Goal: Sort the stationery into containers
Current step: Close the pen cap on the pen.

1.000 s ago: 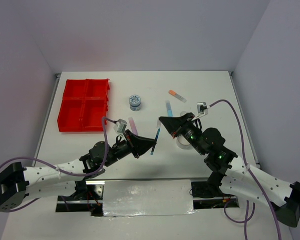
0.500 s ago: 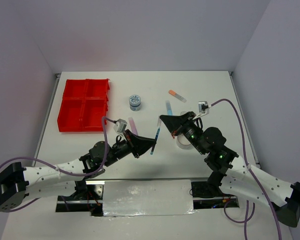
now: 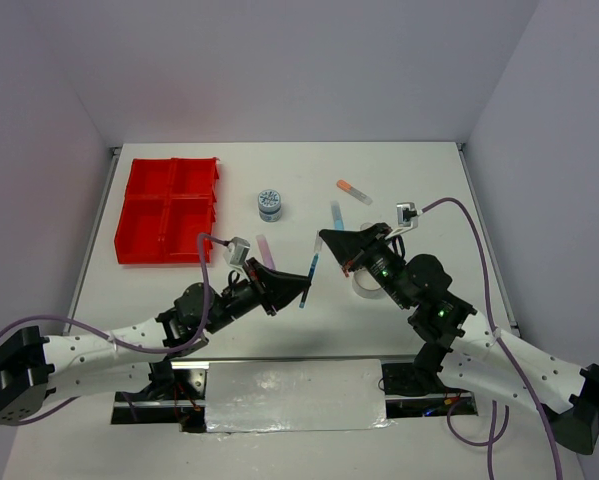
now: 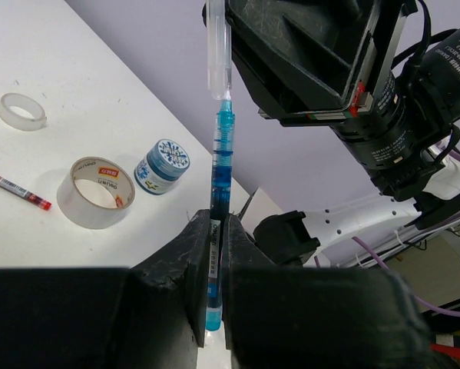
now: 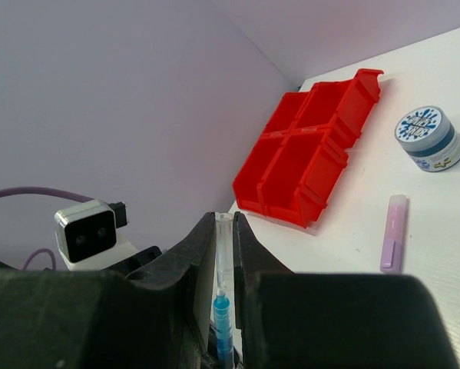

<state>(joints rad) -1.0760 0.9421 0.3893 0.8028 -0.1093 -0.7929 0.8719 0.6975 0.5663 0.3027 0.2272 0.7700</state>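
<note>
blue pen (image 3: 311, 270) sits mid-frame of the top view, lifted off the bench (image 3: 429, 180), left hand (image 3: 306, 284) clamped on its barrel and right hand (image 3: 323, 242) clamped on its clear cap (image 4: 218, 54), probably a handover or cap pull before it goes to the red tray (image 3: 169, 210) at upper left

The right gripper (image 5: 224, 224) clamps a blue pen (image 5: 222, 314), red tray (image 5: 305, 157) lying beyond.

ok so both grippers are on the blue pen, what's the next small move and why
Probably the right gripper eases the clear cap further onto the blue pen while the left gripper holds firm: the cap sits only over the tip, in line with the barrel.
</note>
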